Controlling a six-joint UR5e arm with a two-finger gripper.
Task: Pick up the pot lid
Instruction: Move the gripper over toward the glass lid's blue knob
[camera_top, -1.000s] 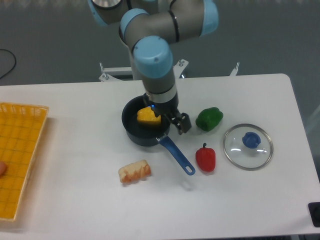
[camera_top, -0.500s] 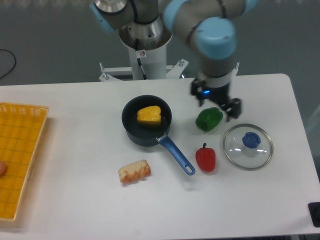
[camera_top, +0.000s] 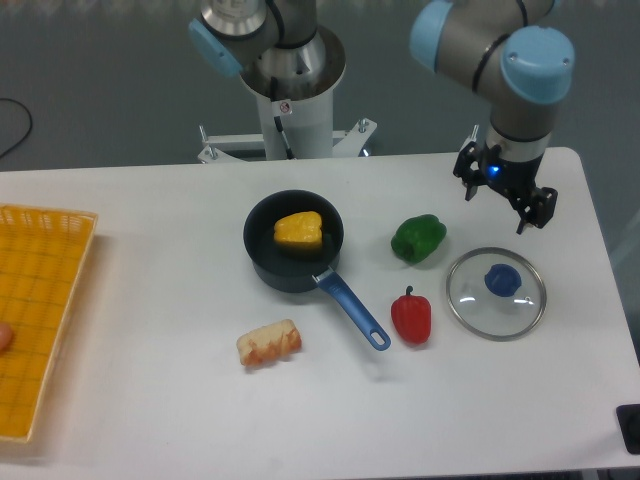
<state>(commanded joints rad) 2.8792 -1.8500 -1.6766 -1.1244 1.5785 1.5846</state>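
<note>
The claw (camera_top: 505, 190) has its fingers wide apart, probably so they can go around the knob (camera_top: 502, 281) of the lid (camera_top: 476, 311), lying on its camera side.

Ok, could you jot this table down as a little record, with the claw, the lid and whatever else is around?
lid: clear, flat on the table
knob: blue, on the lid
claw: open, near the lid, not holding it
pan: black, blue handle
in the pan: a yellow object
between pan and lid: a green object and a red one
left edge: orange crate
</note>
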